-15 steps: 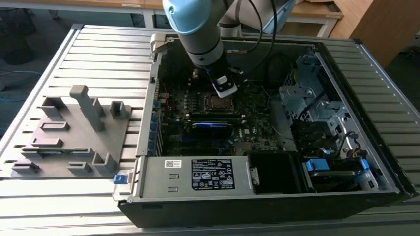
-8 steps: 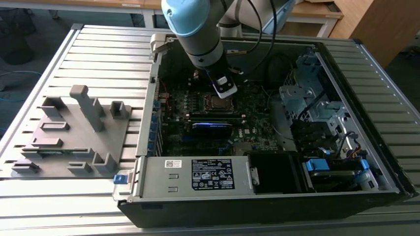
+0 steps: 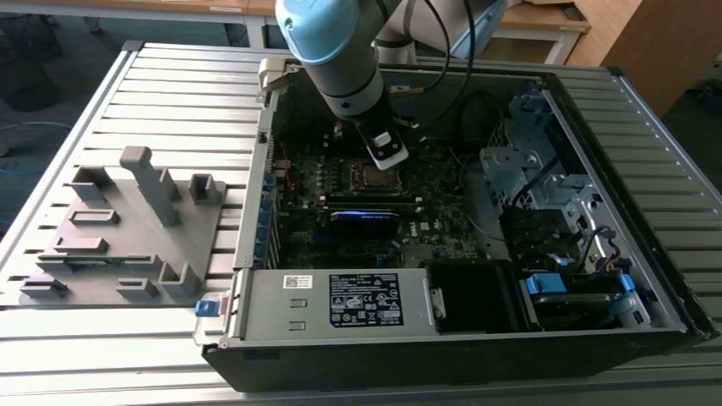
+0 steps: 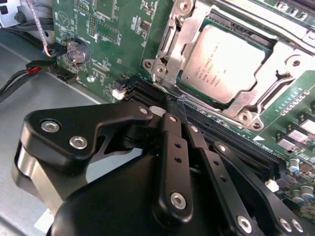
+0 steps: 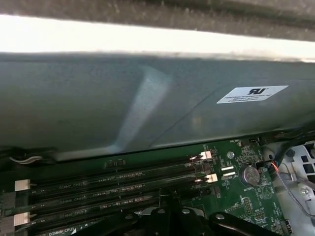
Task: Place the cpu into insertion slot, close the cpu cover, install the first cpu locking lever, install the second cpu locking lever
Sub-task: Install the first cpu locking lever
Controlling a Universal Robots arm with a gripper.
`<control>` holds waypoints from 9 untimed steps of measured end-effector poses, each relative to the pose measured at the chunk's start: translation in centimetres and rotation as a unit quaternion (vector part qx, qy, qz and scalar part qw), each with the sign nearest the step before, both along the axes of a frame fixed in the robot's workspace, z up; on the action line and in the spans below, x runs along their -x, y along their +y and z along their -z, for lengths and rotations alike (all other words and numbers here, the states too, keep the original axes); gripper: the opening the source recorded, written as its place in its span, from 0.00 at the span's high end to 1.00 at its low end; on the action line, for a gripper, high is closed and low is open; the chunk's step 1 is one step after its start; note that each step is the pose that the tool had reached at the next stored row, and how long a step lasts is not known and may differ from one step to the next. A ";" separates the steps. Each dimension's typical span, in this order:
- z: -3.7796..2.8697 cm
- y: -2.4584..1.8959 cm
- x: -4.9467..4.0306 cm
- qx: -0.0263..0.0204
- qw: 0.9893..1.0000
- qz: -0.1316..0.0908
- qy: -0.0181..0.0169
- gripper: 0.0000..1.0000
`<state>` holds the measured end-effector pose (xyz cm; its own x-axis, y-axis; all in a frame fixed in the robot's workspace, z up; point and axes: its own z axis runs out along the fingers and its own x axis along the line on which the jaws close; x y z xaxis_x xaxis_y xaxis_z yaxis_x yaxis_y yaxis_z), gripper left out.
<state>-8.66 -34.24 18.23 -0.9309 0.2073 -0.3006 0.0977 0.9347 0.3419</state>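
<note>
I read the cpu (image 4: 224,61) as seated in the insertion slot (image 4: 268,42), with the cpu cover (image 4: 251,101) lying down over its edges in the second wrist view. I cannot tell whether either locking lever is latched. The gripper (image 4: 179,110) hangs just beside the socket, over the memory slots (image 5: 113,189), jaws together and holding nothing.

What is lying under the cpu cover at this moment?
The cpu sits under the cpu cover, its silver top showing through the window. The insertion slot beneath it is covered, so its contacts cannot be seen.
</note>
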 end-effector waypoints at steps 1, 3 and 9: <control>0.01 0.00 0.00 0.001 1.000 0.000 -0.001 0.90; 0.06 0.00 0.00 0.002 1.000 0.000 -0.003 0.90; 0.21 0.00 -0.01 0.007 1.000 0.000 -0.009 0.90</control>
